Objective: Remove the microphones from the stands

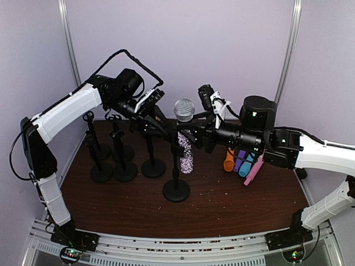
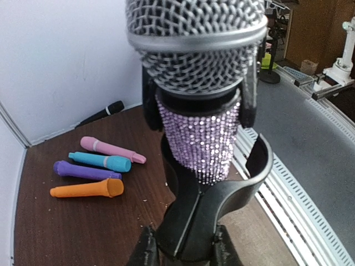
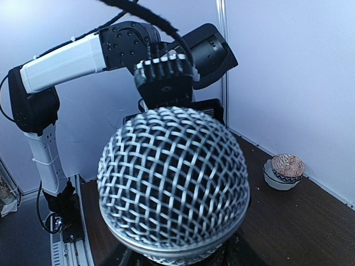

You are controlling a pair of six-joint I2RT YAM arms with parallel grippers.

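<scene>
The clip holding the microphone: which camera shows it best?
Left wrist: the black clip sits close and clear under the sparkly microphone. From above it is tiny and half hidden; the right wrist shows only the mesh head.

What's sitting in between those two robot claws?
The sparkly microphone on its stand, with the left gripper on one side and the right gripper on the other. The overhead view shows it.

Left arm (image 1: 69, 108) and right arm (image 1: 324, 152): white shells, chunky black joints, black cable (image 1: 125, 52) looping off the left, little green base lights (image 1: 69, 254).
</scene>
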